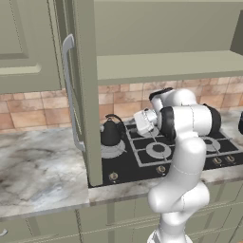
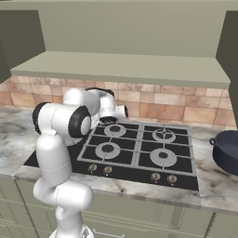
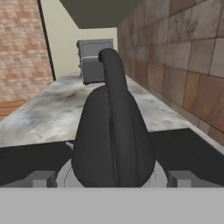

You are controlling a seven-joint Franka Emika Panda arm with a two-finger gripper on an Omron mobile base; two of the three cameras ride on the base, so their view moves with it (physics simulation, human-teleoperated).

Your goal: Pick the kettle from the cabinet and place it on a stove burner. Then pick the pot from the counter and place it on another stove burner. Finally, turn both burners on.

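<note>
My gripper [image 3: 112,178] stands released, jaws wide either side of the smooth, rounded, near-black kettle [image 3: 112,140] on the silvery stove burner [image 1: 114,150], its spout hidden.

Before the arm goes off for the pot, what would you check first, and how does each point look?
1. Kettle upright on the big round burner: ok.
2. Gripper open, fingers apart on either side of the kettle: ok.
3. Fingers fully free of the kettle: cannot tell, they sit very close.
4. Pot waiting on the counter right of the stove: ok.
5. Another burner free for the pot: ok.
6. Open cabinet door out of the arm's way: cannot tell.
</note>
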